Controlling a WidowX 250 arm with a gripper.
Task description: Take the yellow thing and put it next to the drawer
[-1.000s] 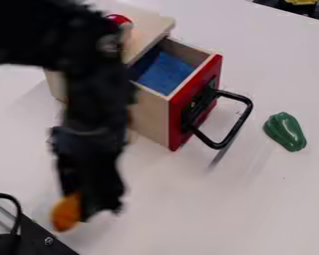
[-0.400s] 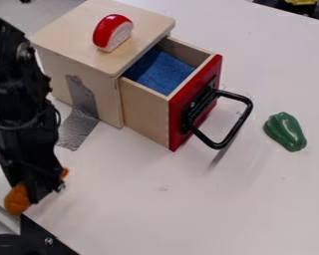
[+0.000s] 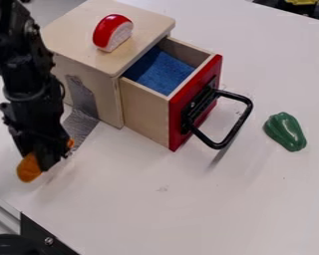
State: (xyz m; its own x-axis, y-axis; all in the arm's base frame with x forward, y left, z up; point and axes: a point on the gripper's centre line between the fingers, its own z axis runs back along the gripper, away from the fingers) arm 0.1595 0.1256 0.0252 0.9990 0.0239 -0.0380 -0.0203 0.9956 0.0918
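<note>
At the left of the view, in front of the wooden box's left side, hangs my gripper (image 3: 48,158), shut on an orange-yellow thing (image 3: 29,168). One end of it sticks out at the left of the fingers and a small bit shows at the right; the middle is hidden by them. The wooden drawer (image 3: 146,110) has a red front and a black handle, stands pulled out of its box, and has a blue lining. It is to the right of the gripper, apart from it.
A red and white toy piece (image 3: 113,33) lies on top of the box (image 3: 69,30). Silver tape (image 3: 84,97) runs down the box's side onto the table. A green toy pepper (image 3: 285,131) lies to the right. A black and metal fixture (image 3: 46,239) is at the lower left corner.
The gripper first went left from in front of the box, uncovering it, then rose a little and shifted slightly right in the view, with the orange-yellow thing still held.
</note>
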